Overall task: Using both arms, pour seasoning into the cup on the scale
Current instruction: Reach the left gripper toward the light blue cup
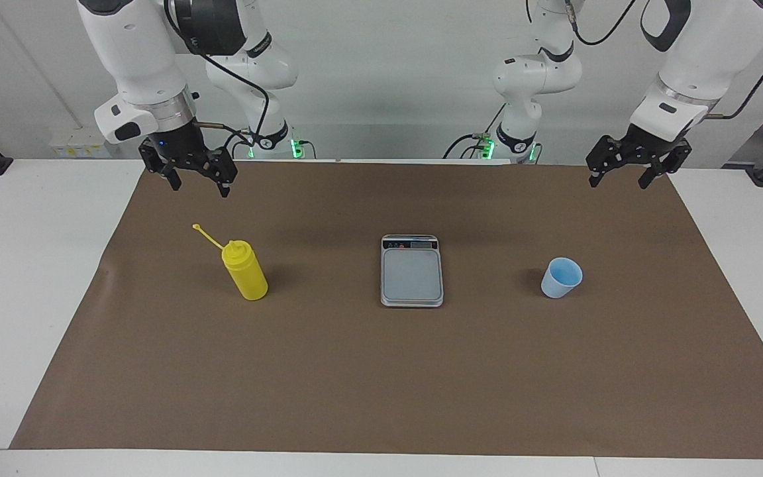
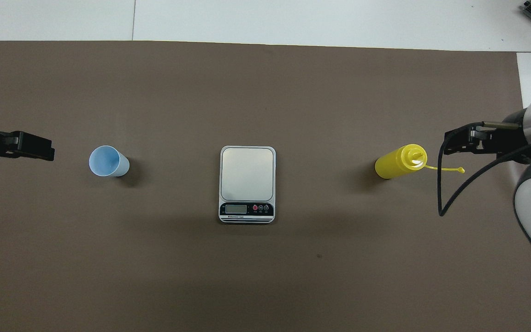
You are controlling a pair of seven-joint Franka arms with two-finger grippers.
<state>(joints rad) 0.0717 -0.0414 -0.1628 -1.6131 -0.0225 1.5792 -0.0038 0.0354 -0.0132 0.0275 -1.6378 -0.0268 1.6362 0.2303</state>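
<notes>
Brown paper point(image 1: 381, 384) covers most of the table and leaves wide bare room around the scale point(image 1: 412, 273) at its middle, the yellow bottle point(image 1: 245, 271) toward the right arm's end and the blue cup point(image 1: 561, 277) toward the left arm's end, all three well apart and far from any edge. The right gripper point(image 1: 197, 177) hangs over the paper near the bottle, the left gripper point(image 1: 622, 171) over the paper's edge near the cup, both with fingers spread and empty. The likeliest slips, I judge, are the light cup tipping as fingers close on it, landing off-centre on the scale, or the bottle's loose cap strap point(image 1: 208, 236) snagging a finger and spoiling the pour.
</notes>
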